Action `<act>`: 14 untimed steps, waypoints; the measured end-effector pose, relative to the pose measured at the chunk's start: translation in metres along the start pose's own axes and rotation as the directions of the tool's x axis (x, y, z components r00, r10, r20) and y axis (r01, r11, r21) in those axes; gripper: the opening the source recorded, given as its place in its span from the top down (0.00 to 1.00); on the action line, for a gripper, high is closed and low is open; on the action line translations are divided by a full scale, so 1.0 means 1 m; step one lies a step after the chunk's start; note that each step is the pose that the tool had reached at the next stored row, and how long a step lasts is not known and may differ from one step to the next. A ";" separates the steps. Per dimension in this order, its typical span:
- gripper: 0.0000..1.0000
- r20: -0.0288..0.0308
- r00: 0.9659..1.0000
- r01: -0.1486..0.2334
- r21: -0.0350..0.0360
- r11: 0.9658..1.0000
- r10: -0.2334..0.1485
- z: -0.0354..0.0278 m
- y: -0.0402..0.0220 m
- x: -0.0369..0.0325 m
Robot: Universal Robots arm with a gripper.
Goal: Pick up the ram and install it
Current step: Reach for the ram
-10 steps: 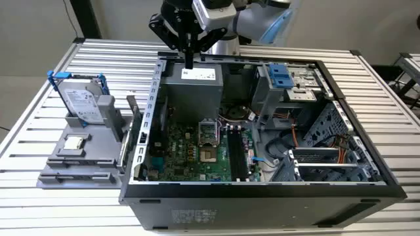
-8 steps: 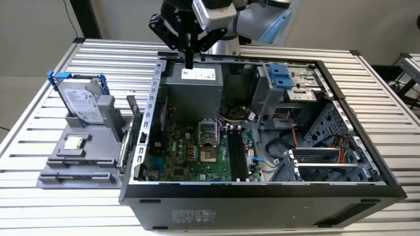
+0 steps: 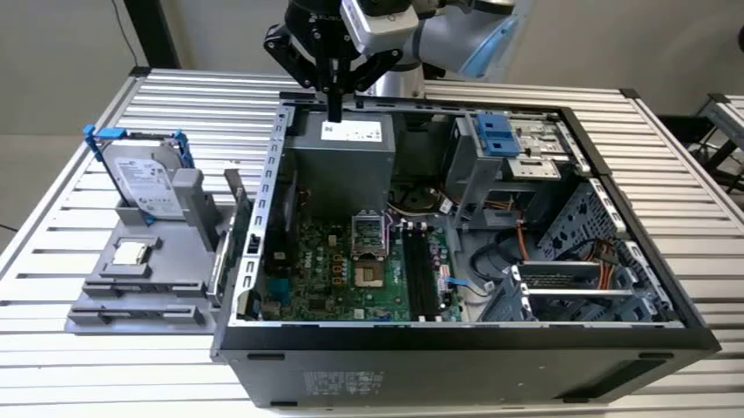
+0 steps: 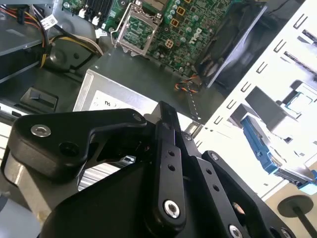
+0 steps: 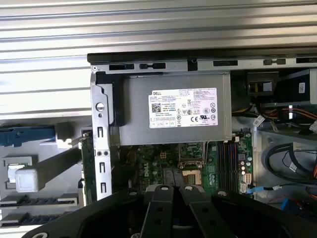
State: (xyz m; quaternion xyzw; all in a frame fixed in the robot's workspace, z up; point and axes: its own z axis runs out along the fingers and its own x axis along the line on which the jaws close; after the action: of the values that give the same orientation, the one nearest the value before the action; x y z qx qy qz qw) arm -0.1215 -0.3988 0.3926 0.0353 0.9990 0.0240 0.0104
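My gripper point(image 3: 334, 106) hangs over the back of the open computer case, just above the grey power supply point(image 3: 340, 157). Its fingers are shut together and I see nothing between them in both wrist views point(image 4: 166, 118) point(image 5: 174, 192). What looks like the ram point(image 3: 233, 198) is the pair of thin dark sticks in the two long holders at the front of the grey fixture, well off to the exterior view's left of the gripper. They appear as dark strips in the first wrist view. The black memory slots point(image 3: 420, 272) point(image 5: 225, 163) lie on the green motherboard.
The case point(image 3: 465, 335) sits on a slatted metal table point(image 3: 70, 174). A grey fixture point(image 3: 139, 292) beside it holds a silver hard drive with a blue bracket point(image 3: 145, 178) and a small square chip point(image 3: 131, 252). Cables and drive cages fill the case's right side.
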 end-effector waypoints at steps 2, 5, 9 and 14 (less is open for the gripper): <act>1.00 0.000 1.000 0.000 0.000 1.000 0.000 -0.0001 -0.0001 0.0012; 1.00 0.000 1.000 0.000 0.000 1.000 0.000 -0.0001 -0.0003 0.0041; 1.00 0.000 1.000 0.000 0.000 1.000 0.000 -0.0001 -0.0004 0.0061; 1.00 0.000 1.000 0.000 0.000 1.000 0.000 -0.0002 -0.0005 0.0073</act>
State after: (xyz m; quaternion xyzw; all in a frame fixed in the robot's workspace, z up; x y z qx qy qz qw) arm -0.1288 -0.3988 0.3926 0.0354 0.9990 0.0240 0.0104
